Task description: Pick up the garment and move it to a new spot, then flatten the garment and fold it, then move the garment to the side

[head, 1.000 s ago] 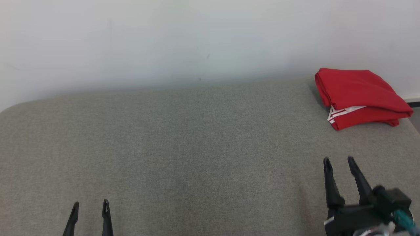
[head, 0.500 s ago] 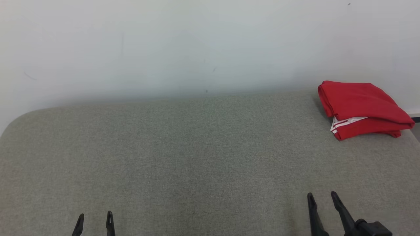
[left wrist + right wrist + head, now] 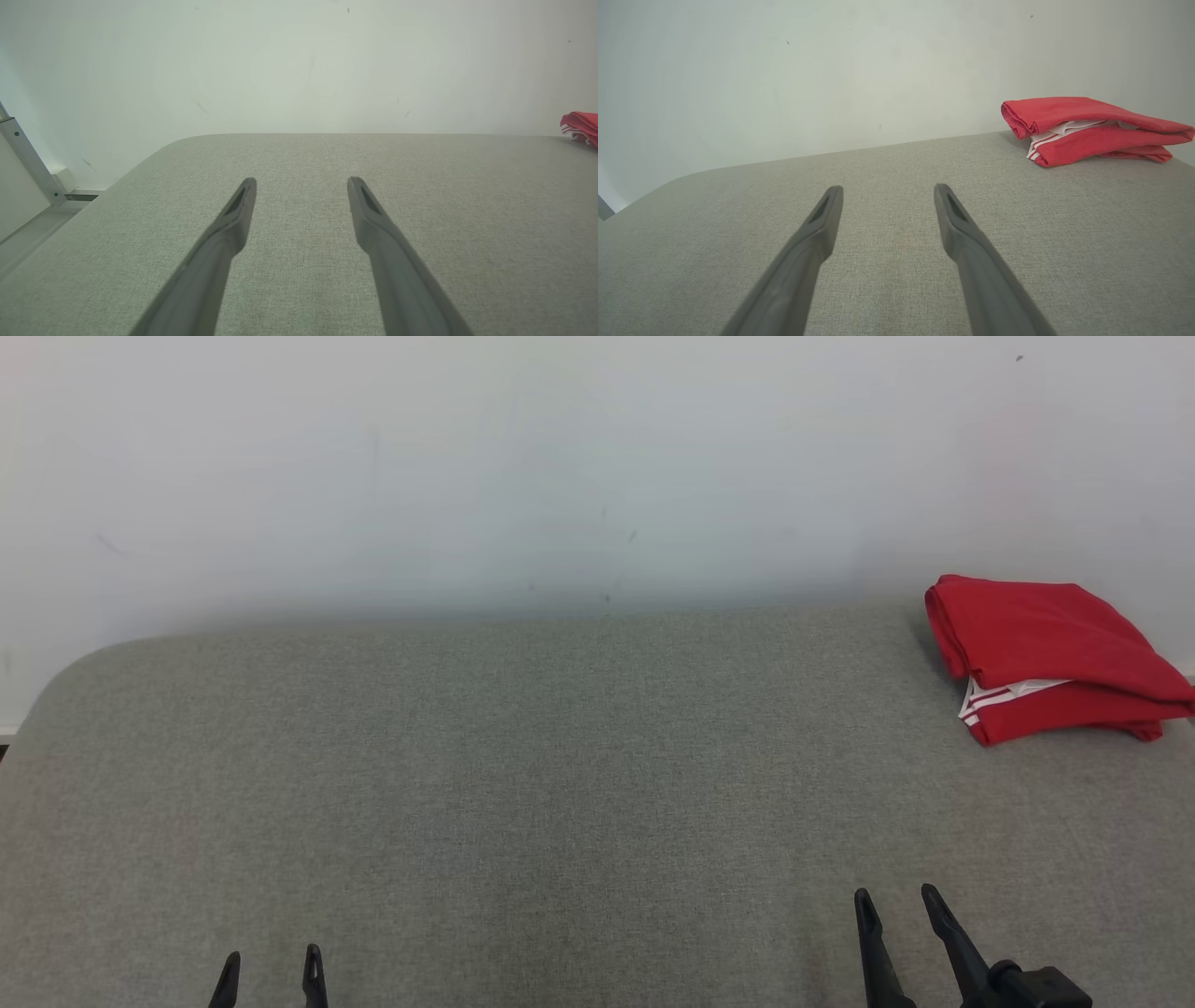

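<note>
Red garment (image 3: 1050, 649), folded into a thick stack, white striped trim peeking out between the layers at its near left edge. Lies at the far right corner of the grey cloth-covered counter (image 3: 560, 756), close against the pale wall (image 3: 560, 476), its right end at the edge of the head view. Touched by neither end effector. Nearest to it, but well apart, the right end effector (image 3: 901, 924) at the lower right of the head view: two dark fingers pointing up and slightly left, spread wide, nothing between them, only bare grey cloth in the gap. Same in the right wrist view: fingers parted, holding nothing, garment ahead and off to the right. Farther off, at the lower left of the head view, the left end effector (image 3: 271, 971): just the tips in frame, likewise spread wide and holding nothing. In the left wrist view, a sliver of red at the right edge, far across the counter; at the left, a metal rail beside the rounded counter corner.
</note>
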Available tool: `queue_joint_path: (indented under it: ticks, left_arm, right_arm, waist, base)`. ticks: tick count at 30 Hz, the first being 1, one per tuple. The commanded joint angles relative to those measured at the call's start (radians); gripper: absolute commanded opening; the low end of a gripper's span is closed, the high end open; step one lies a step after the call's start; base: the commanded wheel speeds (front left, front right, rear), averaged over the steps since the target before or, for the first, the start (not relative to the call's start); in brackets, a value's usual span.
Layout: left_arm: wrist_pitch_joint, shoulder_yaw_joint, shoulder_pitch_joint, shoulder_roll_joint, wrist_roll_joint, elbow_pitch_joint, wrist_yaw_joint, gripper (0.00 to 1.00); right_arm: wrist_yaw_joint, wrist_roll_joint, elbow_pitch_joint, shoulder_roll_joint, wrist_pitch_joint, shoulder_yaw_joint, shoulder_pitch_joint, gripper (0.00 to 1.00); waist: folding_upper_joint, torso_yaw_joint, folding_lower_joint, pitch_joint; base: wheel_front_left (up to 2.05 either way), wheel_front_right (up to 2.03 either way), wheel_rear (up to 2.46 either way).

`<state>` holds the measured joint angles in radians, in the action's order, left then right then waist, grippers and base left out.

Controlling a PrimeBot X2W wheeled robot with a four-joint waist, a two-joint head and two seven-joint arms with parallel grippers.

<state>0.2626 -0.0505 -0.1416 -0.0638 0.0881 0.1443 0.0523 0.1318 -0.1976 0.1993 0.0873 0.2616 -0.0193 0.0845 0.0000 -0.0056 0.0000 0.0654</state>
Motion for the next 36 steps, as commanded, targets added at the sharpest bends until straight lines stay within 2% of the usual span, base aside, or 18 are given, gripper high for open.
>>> queue_joint_path:
  ticks: [1, 17, 18, 22, 36]
  left_arm:
    - [0.003, 0.000, 0.003, 0.002, -0.011, 0.002, 0.000, 1.00]
    - [0.003, 0.007, 0.004, 0.006, -0.003, 0.003, 0.017, 1.00]
    - [-0.001, 0.008, 0.002, 0.007, 0.003, 0.009, 0.018, 0.00]
    - [-0.009, 0.005, 0.004, 0.010, 0.017, 0.038, 0.019, 0.00]
    - [-0.083, -0.009, 0.054, 0.010, 0.318, 0.050, 0.031, 0.00]
  right_arm:
    - [-0.003, 0.007, 0.001, -0.007, 0.004, 0.000, -0.005, 1.00]
    - [-0.003, 0.013, 0.002, 0.000, 0.004, 0.006, -0.007, 1.00]
    - [0.000, 0.006, 0.006, -0.003, -0.001, 0.004, -0.001, 0.00]
    - [0.000, -0.008, 0.029, -0.004, -0.010, 0.006, 0.005, 0.00]
    - [0.000, -0.289, 0.031, -0.010, -0.084, 0.032, -0.036, 0.00]
  waist:
    - [0.0000, 0.003, 0.0000, 0.000]
    - [0.0000, 0.006, 0.0000, 0.000]
    - [0.0000, 0.006, 0.0001, 0.000]
    - [0.0000, 0.006, 0.0001, 0.000]
    - [0.0000, 0.006, 0.0001, -0.009]
  base:
    - [0.00, 0.00, 0.00]
    - [0.00, 0.00, 0.00]
    - [0.00, 0.00, 0.00]
    - [0.00, 0.00, 0.00]
    - [0.00, 0.00, 0.00]
